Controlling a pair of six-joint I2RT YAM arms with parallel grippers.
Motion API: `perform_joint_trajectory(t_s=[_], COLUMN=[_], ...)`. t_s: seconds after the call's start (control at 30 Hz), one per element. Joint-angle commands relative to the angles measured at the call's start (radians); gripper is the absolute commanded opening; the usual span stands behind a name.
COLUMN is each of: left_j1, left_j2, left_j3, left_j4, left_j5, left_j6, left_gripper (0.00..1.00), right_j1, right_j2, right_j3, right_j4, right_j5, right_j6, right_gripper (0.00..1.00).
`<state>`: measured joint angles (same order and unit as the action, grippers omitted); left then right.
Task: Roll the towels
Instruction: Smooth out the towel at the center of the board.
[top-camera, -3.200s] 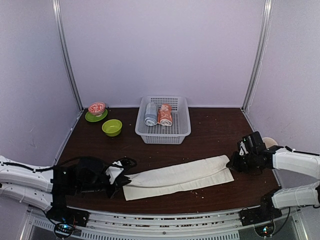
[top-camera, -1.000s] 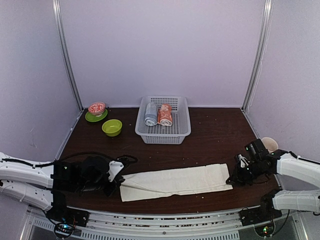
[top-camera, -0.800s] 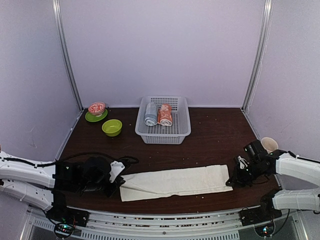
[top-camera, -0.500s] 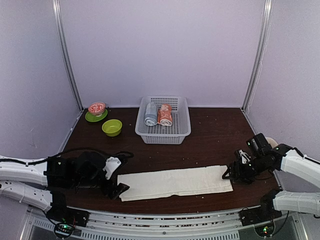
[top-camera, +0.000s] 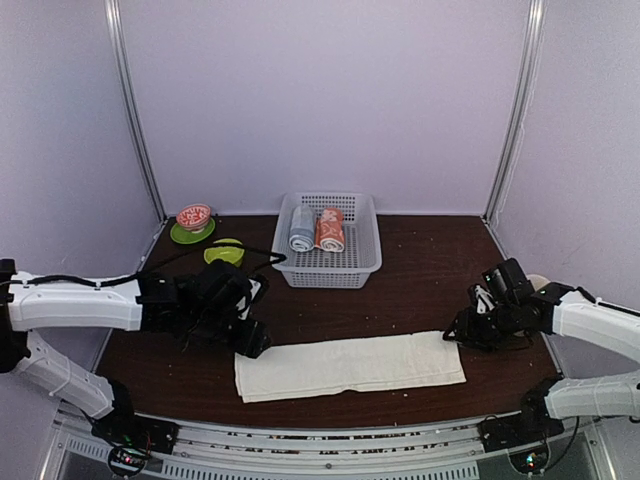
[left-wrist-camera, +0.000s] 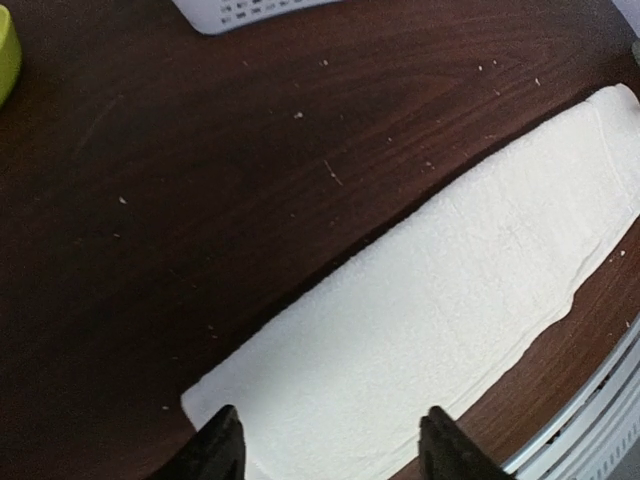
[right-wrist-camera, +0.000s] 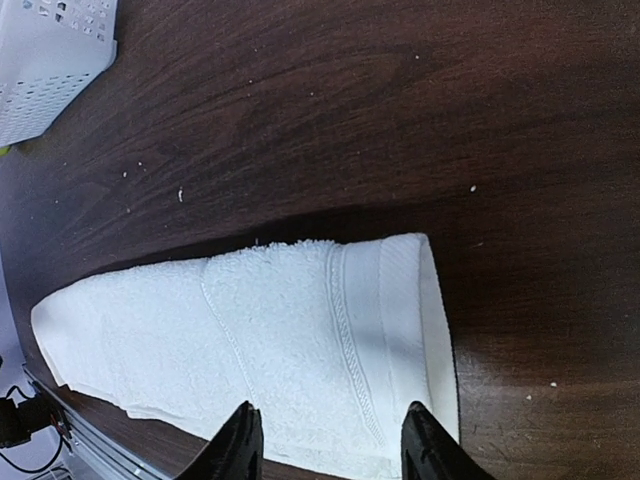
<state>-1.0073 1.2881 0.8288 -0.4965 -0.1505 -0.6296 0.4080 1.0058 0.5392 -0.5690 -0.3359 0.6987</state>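
Dark table (top-camera: 420, 260): fills the lower half of the top view.

Cream towel (top-camera: 350, 365): laid flat at lower centre, folded into a long strip, not yet rolled. Its long axis runs left to right across the frame, with the right end slightly higher.

White basket (top-camera: 327, 268): set at centre back, well apart from the strip. The orange towel (top-camera: 331, 230) is seen rolled inside it, just beside a grey-blue roll (top-camera: 301, 228) on its left.

Left gripper (top-camera: 252, 342): held over the strip's upper-left corner. Jaws are spread and nothing is clamped. In the left wrist view the strip is seen running from between the jaws toward the upper right of the frame.

Right gripper (top-camera: 458, 333): placed at the strip's upper-right corner. Jaws are likewise apart and empty. In the right wrist view the hemmed short end is seen just above the jaws, its edge near the right-hand one. The strip stretches off to the lower left.

Green bowl (top-camera: 225, 250): mid left, partly hidden behind the left arm, out of the work area.

Judgement: the orange one is counted as done and the cream one is left. The roll must be driven along the long axis, so it is started from a short end. Each gripper is paired with its own end and both are about equally near, so no clear favourite is seen.
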Motion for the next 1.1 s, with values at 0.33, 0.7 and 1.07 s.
perform_joint_trajectory(t_s=[0.33,0.7,1.07], left_j1=[0.047,0.199,0.23], left_j2=[0.379,0.466,0.489], left_j3=[0.056,0.053,0.24], left_j4=[0.188,0.072,-0.111], left_j5=[0.361,0.294,0.131], left_j6=[-0.059,0.087,0.247], left_gripper=[0.25,0.14,0.15], right_j1=[0.057,0.055,0.037], right_j2=[0.276,0.478,0.46], right_j3=[-0.06,0.066,0.117], right_j4=[0.212,0.277,0.204], right_j5=[0.121,0.198,0.231], right_j6=[0.044,0.096,0.052], right_gripper=[0.41,0.4,0.54])
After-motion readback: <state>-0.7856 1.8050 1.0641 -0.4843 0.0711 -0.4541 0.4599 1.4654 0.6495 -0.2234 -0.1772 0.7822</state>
